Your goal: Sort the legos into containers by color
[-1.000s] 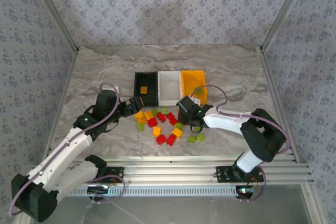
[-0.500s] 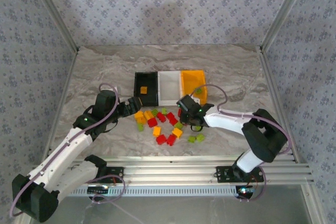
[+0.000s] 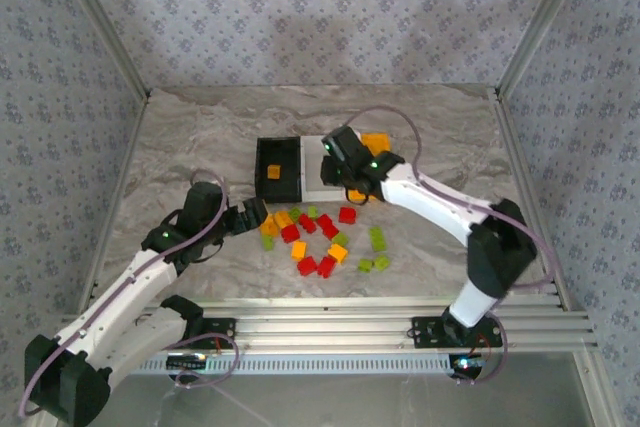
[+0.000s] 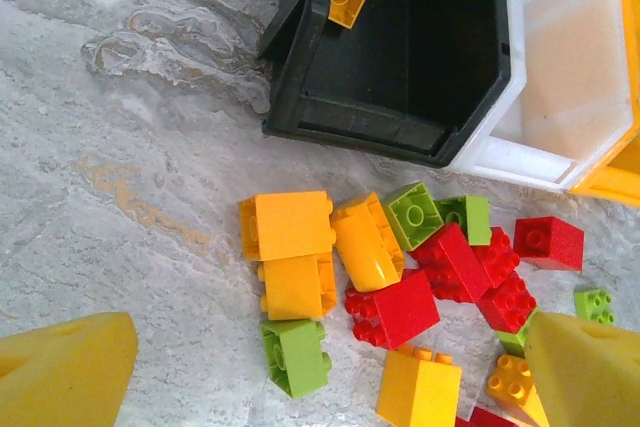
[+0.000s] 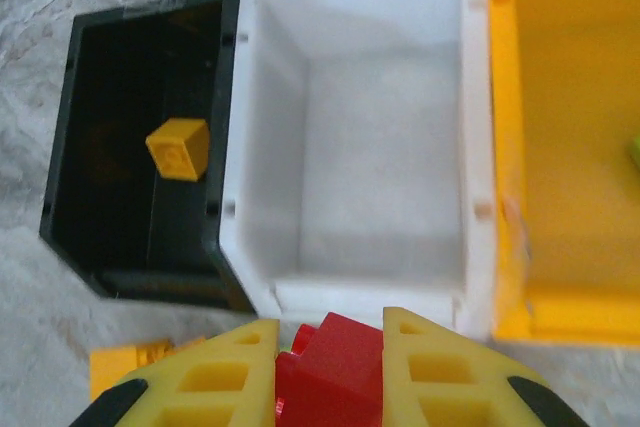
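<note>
left arm (image 3: 150, 267) stretched low and forward, left tool (image 4: 320, 377) spread wide open and pointing down, right arm (image 3: 440, 209) reaching way out, right tool (image 5: 330, 327) pinched tight on a red lego (image 5: 338, 359)

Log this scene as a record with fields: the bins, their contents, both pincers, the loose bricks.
black bin: one orange brick inside
white bin: empty
orange bin: mostly bare; green bit at the view's edge
right pincer: shut on a red brick, by the white bin
left pincer: open, over the pile
pile: red, orange and green bricks on the table, in front of the bins
</note>
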